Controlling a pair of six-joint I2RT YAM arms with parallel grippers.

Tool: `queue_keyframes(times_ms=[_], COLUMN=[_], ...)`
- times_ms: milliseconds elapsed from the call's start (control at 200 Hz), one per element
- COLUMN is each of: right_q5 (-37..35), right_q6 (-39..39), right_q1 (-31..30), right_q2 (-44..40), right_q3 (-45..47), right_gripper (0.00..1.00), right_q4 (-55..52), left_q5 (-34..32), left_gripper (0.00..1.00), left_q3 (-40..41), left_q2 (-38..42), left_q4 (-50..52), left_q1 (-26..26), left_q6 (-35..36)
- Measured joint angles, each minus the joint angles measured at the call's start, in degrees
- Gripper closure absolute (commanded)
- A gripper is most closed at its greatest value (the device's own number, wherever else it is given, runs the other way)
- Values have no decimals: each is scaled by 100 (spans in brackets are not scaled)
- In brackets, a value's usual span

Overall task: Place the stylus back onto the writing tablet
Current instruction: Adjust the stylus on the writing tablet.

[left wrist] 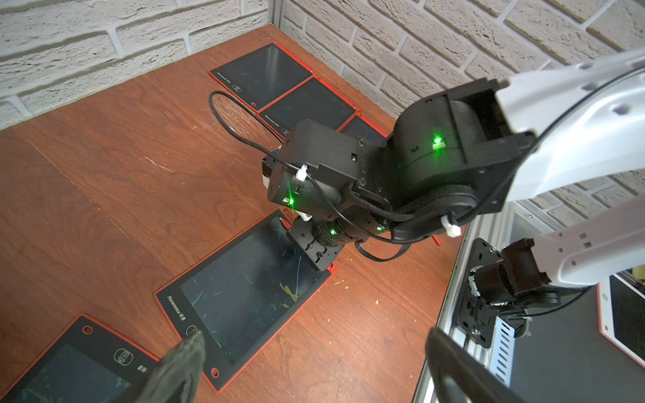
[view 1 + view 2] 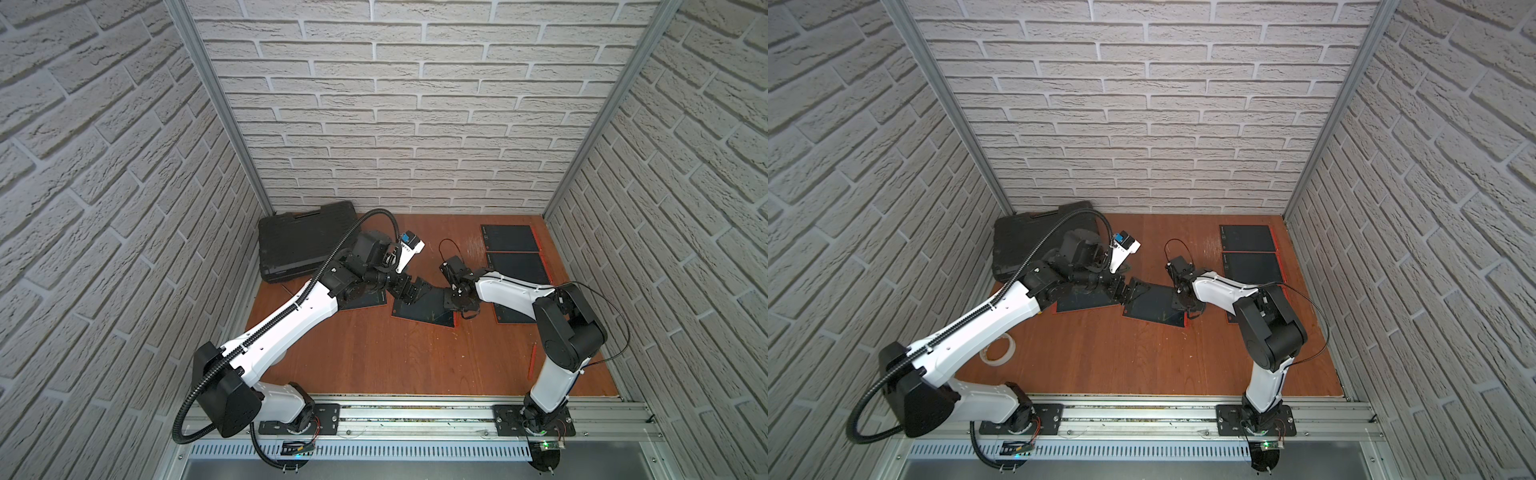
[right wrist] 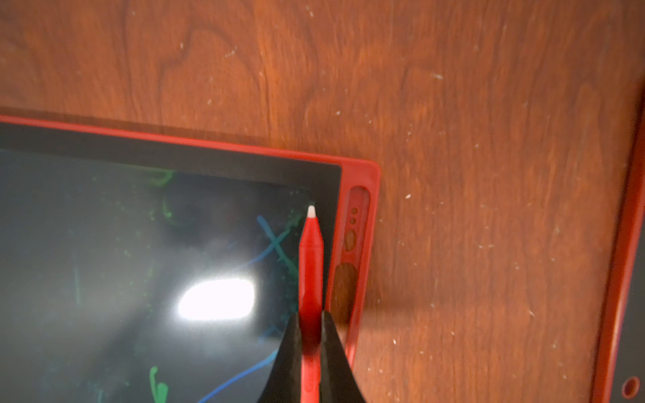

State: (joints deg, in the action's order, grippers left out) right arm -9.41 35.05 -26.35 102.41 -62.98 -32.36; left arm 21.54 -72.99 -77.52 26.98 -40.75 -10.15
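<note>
A red stylus (image 3: 310, 265) with a white tip is pinched between the black fingers of my right gripper (image 3: 310, 315), which is shut on it. It hangs over the right side of the writing tablet (image 3: 139, 244), a dark screen in a red frame, beside the long slot (image 3: 349, 272) in the frame's edge. The tablet (image 2: 424, 309) lies skewed mid-table in both top views. My right gripper (image 2: 454, 309) points down at its right edge. My left gripper (image 1: 314, 352) stands open, empty, by the tablet's (image 1: 244, 289) left corner.
Two more tablets (image 2: 509, 239) (image 2: 519, 268) lie at the back right, one (image 2: 511, 316) beneath the right arm, another (image 2: 1084, 299) under the left arm. A black case (image 2: 303, 241) sits back left. A loose red stylus (image 2: 532, 361) and a tape roll (image 2: 996, 351) lie nearer the front.
</note>
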Motion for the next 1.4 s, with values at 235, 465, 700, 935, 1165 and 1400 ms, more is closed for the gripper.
queue_keyframes(times_ms=[235, 465, 700, 935, 1165, 1400], right_q5=[-17, -243, -323, -297, -275, -275], right_q6=[-76, 223, 407, 372, 358, 354], right_q1=[0, 0, 0, 0, 0, 0], right_q2=[-439, -699, -557, -354, -291, -284], right_q3=[122, 157, 155, 146, 116, 94], right_gripper=[90, 89, 89, 88, 84, 82], right_q4=[-44, -214, -262, -256, -254, -243], left_q5=[4, 50, 70, 107, 151, 153], left_gripper=[2, 2, 2, 2, 2, 2], left_q3=[0, 0, 0, 0, 0, 0], left_q2=[0, -2, -2, -2, -2, -2], left_q4=[0, 0, 0, 0, 0, 0], left_q1=[0, 0, 0, 0, 0, 0], left_q6=[-2, -15, -17, -20, -24, -24])
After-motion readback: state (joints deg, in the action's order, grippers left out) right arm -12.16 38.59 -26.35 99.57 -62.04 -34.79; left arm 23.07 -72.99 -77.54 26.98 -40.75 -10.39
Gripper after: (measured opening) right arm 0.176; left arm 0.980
